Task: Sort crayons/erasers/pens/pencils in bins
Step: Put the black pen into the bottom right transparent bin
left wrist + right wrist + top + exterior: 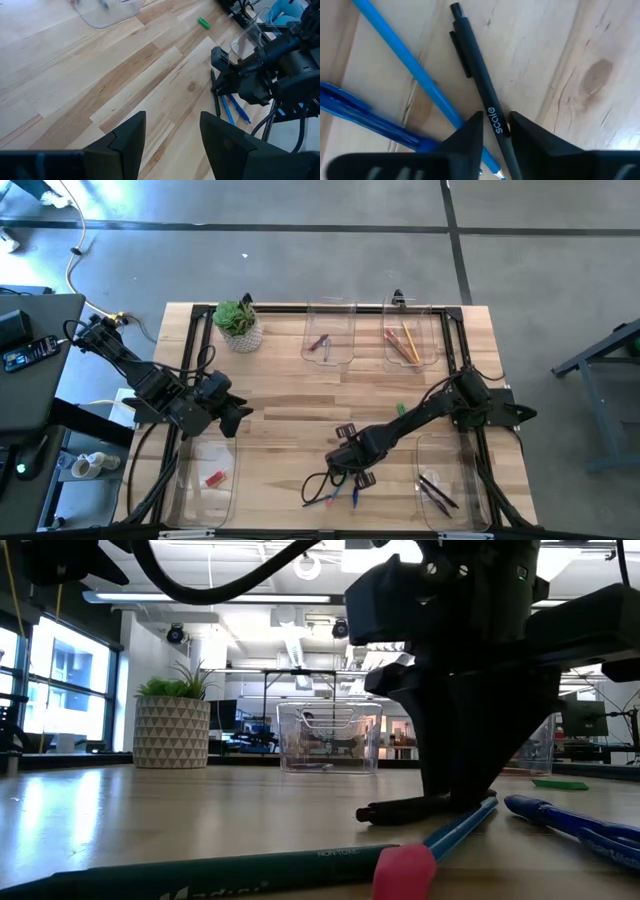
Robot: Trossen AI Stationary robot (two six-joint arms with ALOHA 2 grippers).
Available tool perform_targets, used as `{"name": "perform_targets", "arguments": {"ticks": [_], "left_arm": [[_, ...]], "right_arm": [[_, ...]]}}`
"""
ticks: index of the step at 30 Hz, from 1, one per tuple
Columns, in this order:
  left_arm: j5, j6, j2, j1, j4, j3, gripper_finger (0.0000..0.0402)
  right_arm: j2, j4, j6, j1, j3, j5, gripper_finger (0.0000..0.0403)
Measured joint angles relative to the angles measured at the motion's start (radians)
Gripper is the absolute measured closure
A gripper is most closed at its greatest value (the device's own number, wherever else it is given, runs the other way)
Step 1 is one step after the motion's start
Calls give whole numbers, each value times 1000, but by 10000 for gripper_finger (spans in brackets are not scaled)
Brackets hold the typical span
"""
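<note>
While the left gripper (171, 137) is waiting with fingers spread, the right gripper (494, 131) is closing on the black pen (481, 80); it should be lifting straight off the desk (290, 395), sparing the blue pen and pencil.

The high view looks straight down on the whole pale wooden worktop (290, 395); the low view sits at its surface, facing across; the right wrist view hangs close over the slim black pen (485, 92), which the left wrist view shares from afar.

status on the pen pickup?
Right gripper down on the table, fingers either side of the black pen. Left gripper open, waiting clear. Light blue pencil lies right alongside, may snag.
</note>
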Motion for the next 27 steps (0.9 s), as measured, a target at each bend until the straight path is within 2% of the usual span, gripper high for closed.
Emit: {"name": "perform_targets", "arguments": {"ticks": [5, 9, 18, 27], "left_arm": [[0, 0, 0, 0, 0, 0, 225], [-2, 1, 0, 0, 0, 0, 225], [-4, 22, 0, 0, -1, 0, 225], [-2, 130, 0, -1, 26, 0, 225]], "right_arm": [[1, -5, 0, -2, 0, 2, 369], [2, -17, 0, -2, -1, 18, 392], [-2, -35, 44, -3, 4, 59, 394], [-72, -120, 193, -6, 9, 183, 398]]}}
